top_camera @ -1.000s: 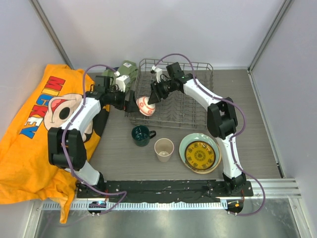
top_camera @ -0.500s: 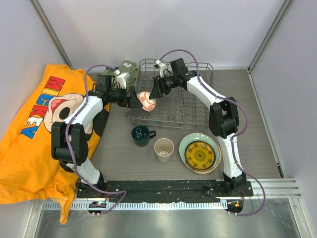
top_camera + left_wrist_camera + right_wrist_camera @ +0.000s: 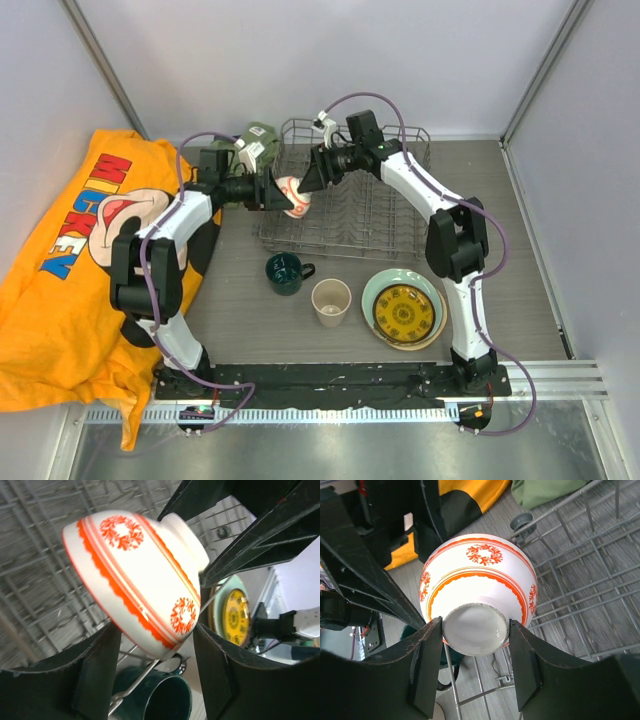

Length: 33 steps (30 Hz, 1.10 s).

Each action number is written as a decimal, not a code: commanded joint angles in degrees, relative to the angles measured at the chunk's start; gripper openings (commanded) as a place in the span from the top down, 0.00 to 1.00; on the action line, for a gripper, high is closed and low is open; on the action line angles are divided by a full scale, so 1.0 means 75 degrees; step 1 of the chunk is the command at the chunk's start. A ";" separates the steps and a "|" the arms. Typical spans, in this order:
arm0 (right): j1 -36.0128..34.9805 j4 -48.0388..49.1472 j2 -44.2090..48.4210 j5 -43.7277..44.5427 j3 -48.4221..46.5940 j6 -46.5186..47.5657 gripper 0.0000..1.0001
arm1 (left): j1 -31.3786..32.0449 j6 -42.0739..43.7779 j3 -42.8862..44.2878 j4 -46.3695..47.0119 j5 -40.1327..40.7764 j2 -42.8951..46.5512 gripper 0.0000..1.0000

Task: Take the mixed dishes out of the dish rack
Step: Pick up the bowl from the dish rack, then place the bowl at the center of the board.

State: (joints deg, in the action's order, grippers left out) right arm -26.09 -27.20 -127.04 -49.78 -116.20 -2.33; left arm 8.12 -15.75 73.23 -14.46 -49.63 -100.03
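A grey wood-grain table (image 3: 240, 310) sits between pale walls, with the dish rack (image 3: 380, 225) at the back centre. Compared with a second ago, the small red-orange bowl (image 3: 294, 196) is higher and farther back, now in the air just above the rack's left near corner. The left gripper (image 3: 272, 190) has come in from the left, and its fingers (image 3: 95, 675) have narrowed from wide to flank the bowl's rim on both sides. Whether they press on it cannot be told. The right gripper (image 3: 308, 180) still clamps the bowl's foot ring between its fingers (image 3: 427, 665), with the bowl tipped on its side.

In front of the rack stand the dark teal mug (image 3: 285, 272) and, just to its right, the beige handleless cup (image 3: 331, 300). Farther right, the small yellow patterned plate (image 3: 405, 313) lies on the pale green plate (image 3: 375, 290).

An orange T-shirt (image 3: 60, 300) covers the table's left side under the left arm, and a green cloth (image 3: 258, 140) lies behind the left gripper, beside the rack's back left corner. Bare table shows between the rack's left side and the shirt, and along the right edge past the plates.
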 commanded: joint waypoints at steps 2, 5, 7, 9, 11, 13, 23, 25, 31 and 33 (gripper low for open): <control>-0.0014 0.0720 0.0791 -0.0499 0.0083 -0.0322 0.99 | -0.0028 -0.1027 -0.0107 0.1528 -0.1081 0.0036 0.40; -0.0014 0.0791 0.0779 -0.0535 0.0165 -0.0369 0.99 | -0.0028 -0.1263 -0.0248 0.1951 -0.1455 0.0060 0.44; -0.0014 0.0814 0.0767 -0.0558 0.0236 -0.0393 0.99 | -0.0028 -0.1439 -0.0318 0.2371 -0.1690 0.0083 0.46; -0.0014 0.0849 0.0767 -0.0570 0.0282 -0.0404 0.99 | -0.0040 -0.1591 -0.0331 0.2536 -0.1984 0.0083 0.48; -0.0014 0.0861 0.0756 -0.0593 0.0283 -0.0428 0.99 | -0.0028 -0.1743 -0.0412 0.2886 -0.2136 0.0083 0.51; -0.0014 0.0873 0.0756 -0.0605 0.0283 -0.0428 0.99 | -0.0028 -0.2048 -0.0564 0.3215 -0.2359 0.0118 0.55; -0.0014 0.0873 0.0744 -0.0640 0.0376 -0.0370 0.99 | -0.0051 -0.2189 -0.0858 0.3638 -0.2933 0.0270 0.74; -0.0014 0.0873 0.0744 -0.0652 0.0400 -0.0358 0.99 | -0.0052 -0.2189 -0.0928 0.3697 -0.3039 0.0329 0.82; -0.0014 0.0861 0.0697 -0.0722 0.0470 -0.0358 0.94 | -0.0086 -0.2224 -0.0975 0.3709 -0.3297 0.0481 1.00; -0.0014 0.0873 0.0697 -0.0722 0.0494 -0.0358 0.88 | -0.0121 -0.2224 -0.1010 0.3721 -0.3309 0.0552 1.00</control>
State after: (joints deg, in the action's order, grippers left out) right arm -26.02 -24.43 -125.64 -56.73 -112.25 -4.47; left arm 6.92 -31.70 65.89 10.46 -68.90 -100.25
